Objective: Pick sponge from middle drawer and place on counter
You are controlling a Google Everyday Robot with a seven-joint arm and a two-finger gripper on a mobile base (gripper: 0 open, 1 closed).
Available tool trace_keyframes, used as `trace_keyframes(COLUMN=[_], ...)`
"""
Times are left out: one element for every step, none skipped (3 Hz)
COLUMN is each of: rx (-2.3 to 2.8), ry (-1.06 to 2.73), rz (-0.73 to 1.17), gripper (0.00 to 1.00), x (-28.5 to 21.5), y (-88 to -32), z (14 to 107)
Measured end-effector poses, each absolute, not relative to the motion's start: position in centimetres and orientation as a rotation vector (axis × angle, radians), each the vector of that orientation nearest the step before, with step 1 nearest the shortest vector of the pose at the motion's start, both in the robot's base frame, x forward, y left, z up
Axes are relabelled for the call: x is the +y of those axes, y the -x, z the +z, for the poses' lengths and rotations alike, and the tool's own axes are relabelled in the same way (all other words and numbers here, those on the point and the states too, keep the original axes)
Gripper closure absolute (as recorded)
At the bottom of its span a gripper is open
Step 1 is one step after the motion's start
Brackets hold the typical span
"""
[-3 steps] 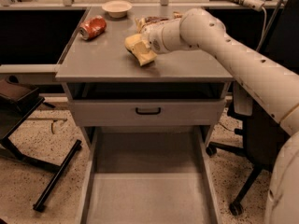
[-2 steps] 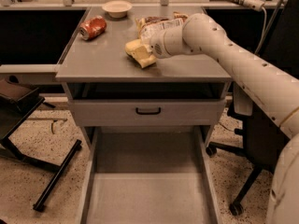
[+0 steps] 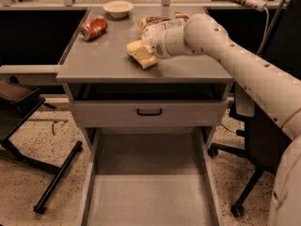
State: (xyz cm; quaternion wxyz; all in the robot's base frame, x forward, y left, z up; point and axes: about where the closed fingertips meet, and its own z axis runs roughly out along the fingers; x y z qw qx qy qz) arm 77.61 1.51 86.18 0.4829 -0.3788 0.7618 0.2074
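Lying at jaws, sponge (image 3: 140,55) on counter (image 3: 94,58).

Your gripper (image 3: 148,51) is at the sponge (image 3: 140,58) on the bench (image 3: 103,62); can (image 3: 94,28) and bowl (image 3: 118,8) behind-left, drawer (image 3: 150,197) below.

The gripper (image 3: 140,55) sits just in front of a crumpled snack bag (image 3: 157,23). Left of it and farther back, a red can (image 3: 94,27) lies on its side, with a small white bowl (image 3: 118,8) beyond. Below the gripper is a drawer front (image 3: 188,113) with a black handle (image 3: 149,111). A black office chair (image 3: 254,140) stands lower right.
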Motion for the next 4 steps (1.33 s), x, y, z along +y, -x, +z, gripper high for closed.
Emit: trace_keyframes(rx=[1.856, 1.856, 1.856, 1.856], ry=[0.923, 0.923, 0.923, 0.923], rz=[0.505, 0.505, 0.505, 0.506], gripper=[0.35, 0.12, 0.00, 0.00], x=[1.52, 1.52, 1.52, 1.53], y=[-77.61, -77.61, -77.61, -77.61], z=[86.18, 86.18, 86.18, 86.17])
